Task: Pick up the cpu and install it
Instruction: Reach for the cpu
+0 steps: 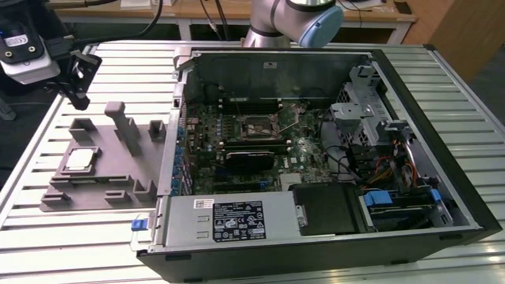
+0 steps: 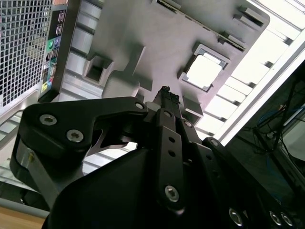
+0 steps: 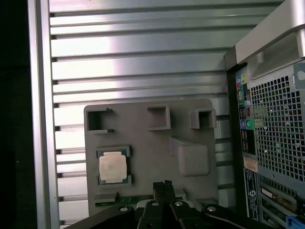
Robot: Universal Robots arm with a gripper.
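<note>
The cpu (image 1: 80,160) is a small square chip with a pale metal top, lying flat in a recess of the grey fixture plate (image 1: 110,177) at the exterior view's left. In both wrist views it sits in its pocket (image 2: 205,71) (image 3: 113,168). My gripper (image 1: 79,97) hangs in the air above the far end of the fixture, well clear of the chip. Its black fingertips (image 2: 165,91) (image 3: 163,184) are pressed together, shut on nothing. The black socket (image 1: 254,127) sits on the motherboard inside the open case.
The open computer case (image 1: 442,148) fills the middle and right of the slatted metal table (image 1: 47,236). A power supply (image 1: 229,219) lies along its near side. Upright grey blocks (image 1: 118,121) rise from the fixture beside the chip. The case's rear panel (image 3: 276,124) stands next to the fixture.
</note>
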